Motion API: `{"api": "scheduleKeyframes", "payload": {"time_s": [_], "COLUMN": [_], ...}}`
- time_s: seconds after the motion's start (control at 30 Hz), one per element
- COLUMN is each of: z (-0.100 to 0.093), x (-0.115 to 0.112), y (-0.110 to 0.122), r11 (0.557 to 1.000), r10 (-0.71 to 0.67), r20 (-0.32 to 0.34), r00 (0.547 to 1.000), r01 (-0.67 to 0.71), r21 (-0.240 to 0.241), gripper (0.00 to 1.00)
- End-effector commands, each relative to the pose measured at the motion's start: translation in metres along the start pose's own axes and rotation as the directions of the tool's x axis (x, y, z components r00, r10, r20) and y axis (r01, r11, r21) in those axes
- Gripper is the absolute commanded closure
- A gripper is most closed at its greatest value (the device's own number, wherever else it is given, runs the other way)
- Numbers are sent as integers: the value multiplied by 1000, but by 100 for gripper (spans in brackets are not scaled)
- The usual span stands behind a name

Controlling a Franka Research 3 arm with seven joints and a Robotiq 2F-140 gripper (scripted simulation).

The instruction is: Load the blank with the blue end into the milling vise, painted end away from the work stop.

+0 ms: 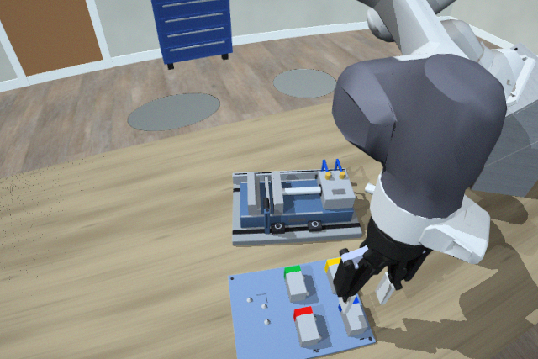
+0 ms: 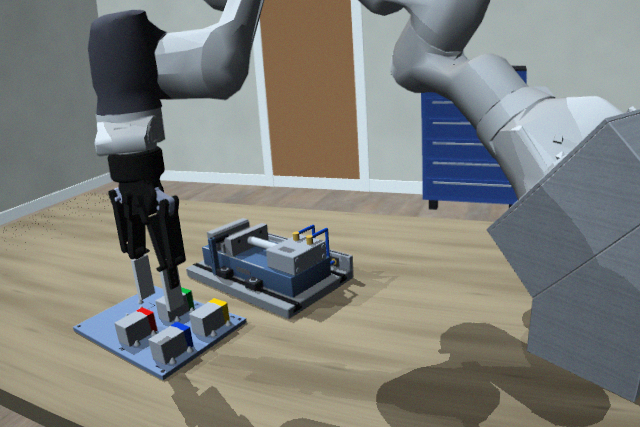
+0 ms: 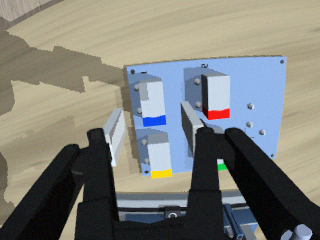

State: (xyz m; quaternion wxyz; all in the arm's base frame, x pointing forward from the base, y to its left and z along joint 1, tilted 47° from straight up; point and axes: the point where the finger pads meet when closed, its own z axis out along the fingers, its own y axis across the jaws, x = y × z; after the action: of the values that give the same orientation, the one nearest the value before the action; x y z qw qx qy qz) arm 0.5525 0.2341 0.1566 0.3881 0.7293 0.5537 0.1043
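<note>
Grey blanks (image 1: pixel 352 316) (blue, red, green, seemingly yellow ends) on pale-blue plate (image 1: pixel 256 329)

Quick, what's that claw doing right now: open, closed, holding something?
Gripper: open, partly spread, holding nothing, hanging above the blanks on the infeed plate.

My matt black gripper (image 2: pixel 153 277) hangs over grey metal-looking blanks (image 1: pixel 297 287) on a smooth pale-blue infeed plate (image 1: pixel 256 324); the table (image 1: pixel 108 216) is grained wood.

The arm is bent over from high up, and its dark wrist part is pointed straight down. The gripper (image 2: pixel 153 277) is held low, with its two fingers (image 2: pixel 142 277) kept partly apart. Nothing is held between the fingers.
</note>
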Motion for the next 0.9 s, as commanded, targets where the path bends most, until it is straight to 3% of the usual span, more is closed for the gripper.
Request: {"api": "scheduleKeyframes", "payload": {"time_s": [0.0,0.87], "z": [-1,-3], "x": [-1,-3], "y": [-1,-1], "r11": [1000,1000], "r10": [1,1], "r20": [3,3], "r00": [1000,1000], "r01": [-1,-1], "r21": [1,1], "gripper": [60,60]}}
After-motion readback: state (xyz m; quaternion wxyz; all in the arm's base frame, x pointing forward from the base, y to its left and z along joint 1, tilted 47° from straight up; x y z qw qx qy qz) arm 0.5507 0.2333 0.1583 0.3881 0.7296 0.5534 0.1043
